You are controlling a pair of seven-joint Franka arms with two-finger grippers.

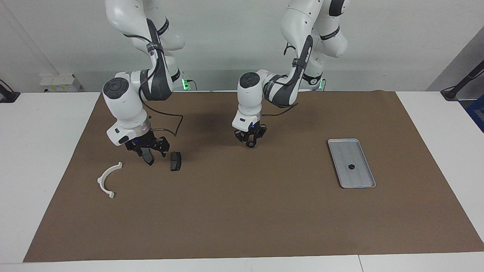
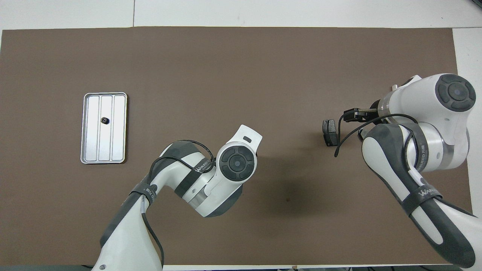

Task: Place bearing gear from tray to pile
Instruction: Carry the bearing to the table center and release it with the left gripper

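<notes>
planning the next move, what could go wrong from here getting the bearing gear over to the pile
1. The bearing gear is tiny and sits on the ribbed floor of the tray. The left tool, now over the mat, might pinch it badly and drop it, or nudge the tray.
2. The right tool hangs low over one brake pad, beside the second brake pad and the white bracket. The arms could clash there.

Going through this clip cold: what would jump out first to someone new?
The silver tray toward the left arm's end of the brown mat, with one small dark bearing gear lying in it. At the right arm's end, the right gripper hangs low by a dark brake pad and a white half-ring bracket. The left gripper is down low mid-mat, partly closed.
</notes>
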